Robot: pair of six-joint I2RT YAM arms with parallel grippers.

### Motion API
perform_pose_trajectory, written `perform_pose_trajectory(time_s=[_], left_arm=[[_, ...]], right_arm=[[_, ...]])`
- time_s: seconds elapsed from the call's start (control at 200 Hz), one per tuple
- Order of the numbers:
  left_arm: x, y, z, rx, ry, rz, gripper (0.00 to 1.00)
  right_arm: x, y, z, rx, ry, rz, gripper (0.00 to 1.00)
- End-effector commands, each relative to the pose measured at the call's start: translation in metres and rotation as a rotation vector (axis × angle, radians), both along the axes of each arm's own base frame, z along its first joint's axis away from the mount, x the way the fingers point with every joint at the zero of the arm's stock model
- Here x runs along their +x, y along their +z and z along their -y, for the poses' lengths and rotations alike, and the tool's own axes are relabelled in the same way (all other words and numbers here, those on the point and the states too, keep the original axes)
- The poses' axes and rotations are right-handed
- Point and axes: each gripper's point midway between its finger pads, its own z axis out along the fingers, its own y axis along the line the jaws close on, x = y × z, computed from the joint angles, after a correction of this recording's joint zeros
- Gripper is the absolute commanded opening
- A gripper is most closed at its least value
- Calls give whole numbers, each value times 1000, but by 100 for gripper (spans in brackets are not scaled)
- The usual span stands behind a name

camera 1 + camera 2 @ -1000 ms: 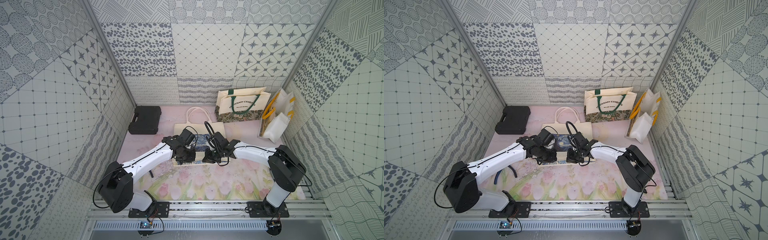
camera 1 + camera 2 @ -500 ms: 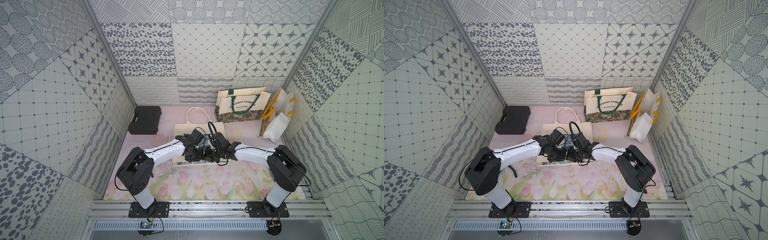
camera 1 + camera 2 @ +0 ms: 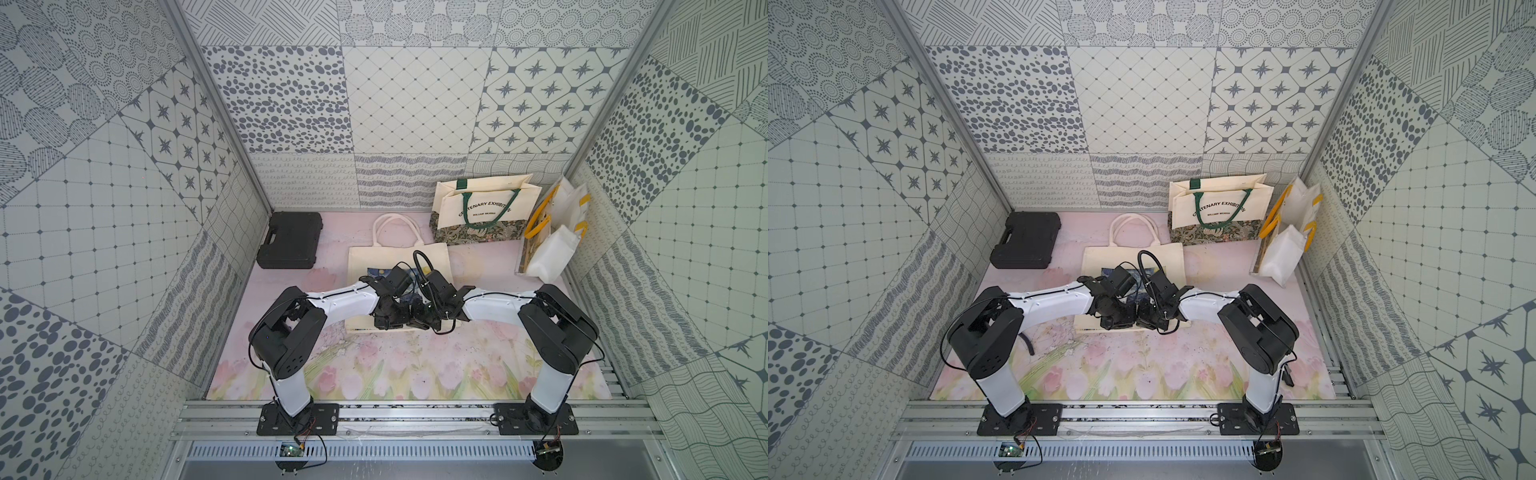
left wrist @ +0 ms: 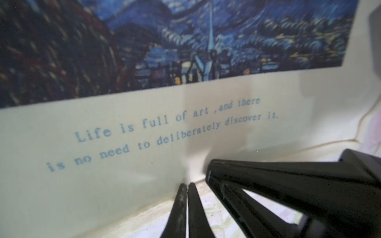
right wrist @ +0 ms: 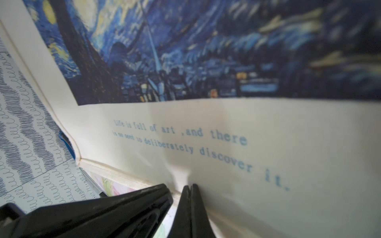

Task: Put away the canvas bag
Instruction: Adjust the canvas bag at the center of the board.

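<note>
The canvas bag (image 3: 399, 255) is a cream tote with a blue night-sky print and two lines of blue text. It lies flat mid-floor in both top views, handles toward the back wall (image 3: 1129, 253). My left gripper (image 3: 384, 324) and right gripper (image 3: 419, 322) sit side by side on its near bottom edge. In the left wrist view the left gripper (image 4: 186, 184) is shut, pinching the bag's hem (image 4: 144, 206), with a crease rising from the tips. The right gripper (image 5: 189, 185) is likewise shut on the hem in the right wrist view.
A black case (image 3: 291, 241) lies at the back left. A printed tote with green handles (image 3: 482, 208) stands against the back wall. White bags with yellow handles (image 3: 548, 245) lean on the right wall. The floor is a floral mat (image 3: 415, 365).
My left arm swung inward and its gripper slid right along the bag's near edge to sit beside the right gripper, then closed. The right gripper came down a little.
</note>
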Motion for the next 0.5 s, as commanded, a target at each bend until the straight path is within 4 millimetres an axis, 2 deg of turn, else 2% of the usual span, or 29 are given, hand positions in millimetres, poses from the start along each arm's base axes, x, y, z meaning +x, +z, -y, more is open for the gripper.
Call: perform_pose_trajectory(time_s=[0.0,0.24,0.495], left_arm=[[1,-17,-7,34,87,-27,0],[6,-19,-43,125,221,-28,0],[4,-2,-72,114,273,-13,0]], right_arm=[[-14,-27,26,-137,-67,-77,0],[-22,-32,67,-261,-190,-104,0],[-21,-37,75,-232,-249,-171,0]])
